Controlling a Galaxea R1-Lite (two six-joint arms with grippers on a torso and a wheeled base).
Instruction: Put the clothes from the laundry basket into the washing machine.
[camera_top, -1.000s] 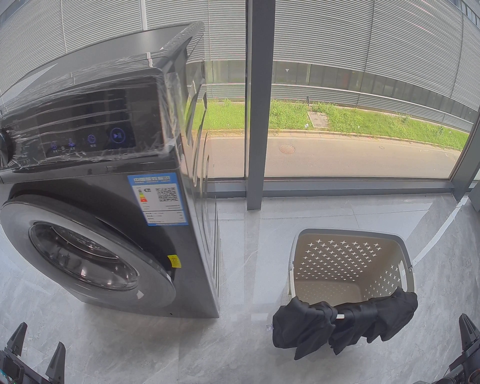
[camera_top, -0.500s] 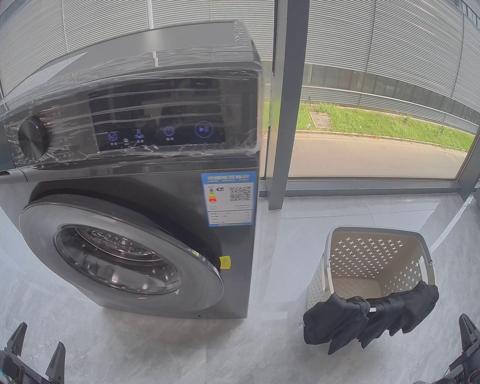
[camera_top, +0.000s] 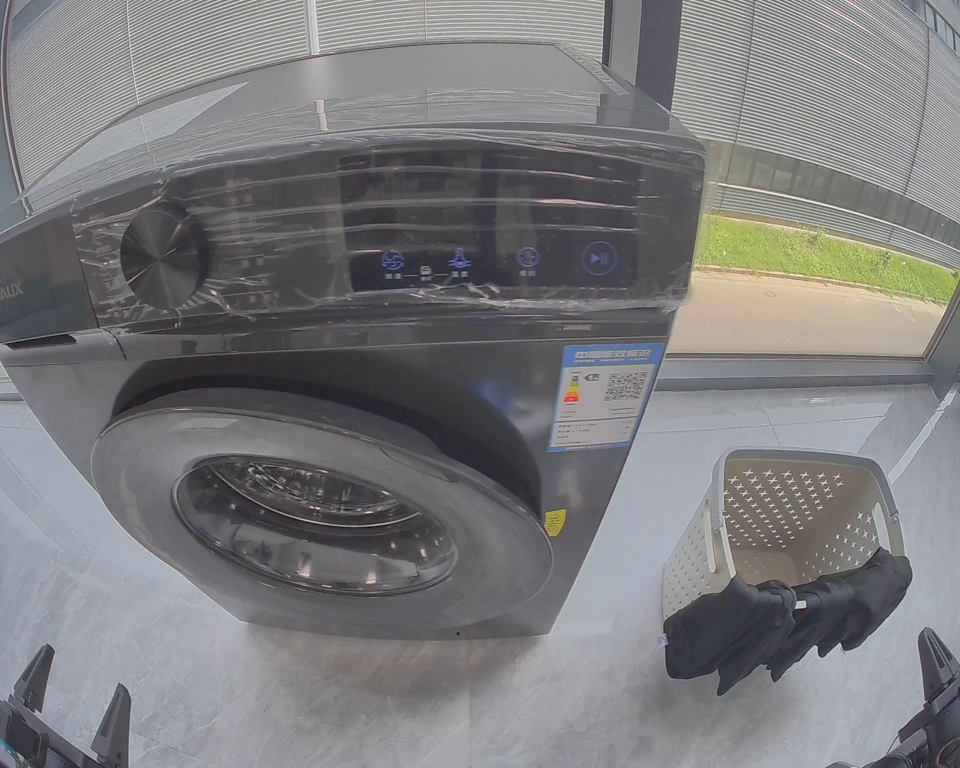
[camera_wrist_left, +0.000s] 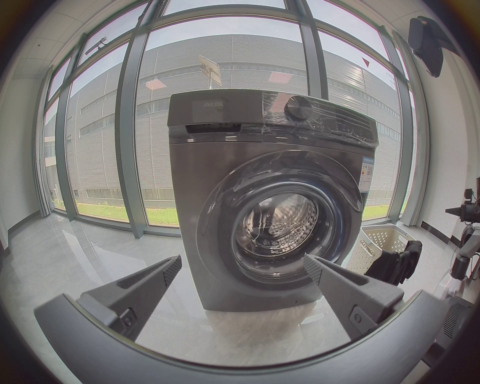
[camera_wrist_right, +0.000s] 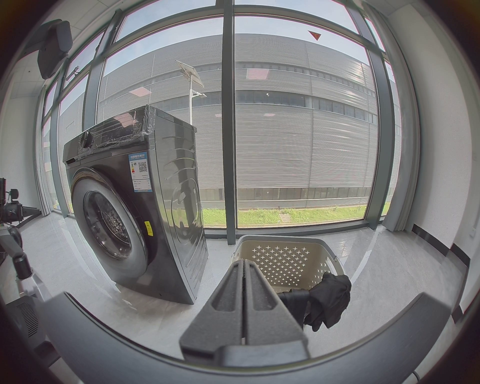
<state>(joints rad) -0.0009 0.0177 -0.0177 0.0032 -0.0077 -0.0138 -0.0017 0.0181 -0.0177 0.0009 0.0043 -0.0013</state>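
The dark grey washing machine (camera_top: 400, 330) stands on the floor with its round glass door (camera_top: 320, 520) shut. To its right is the cream laundry basket (camera_top: 800, 490), with black clothes (camera_top: 780, 620) draped over its near rim. My left gripper (camera_top: 80, 675) is low at the near left, open and holding nothing, facing the door (camera_wrist_left: 280, 230). My right gripper (camera_wrist_right: 244, 265) is shut with nothing in it, a short way in front of the basket (camera_wrist_right: 285, 255) and the black clothes (camera_wrist_right: 325, 300).
Tall windows with grey frames (camera_top: 640, 40) run behind the machine and basket. A pale tiled floor (camera_top: 450, 700) lies open between me and both. A wall (camera_wrist_right: 440, 150) closes the room on the right beyond the basket.
The machine and basket have shifted right in the head picture, as I have moved sideways to the left: the machine now faces me squarely and the basket lies farther right. Neither gripper has changed.
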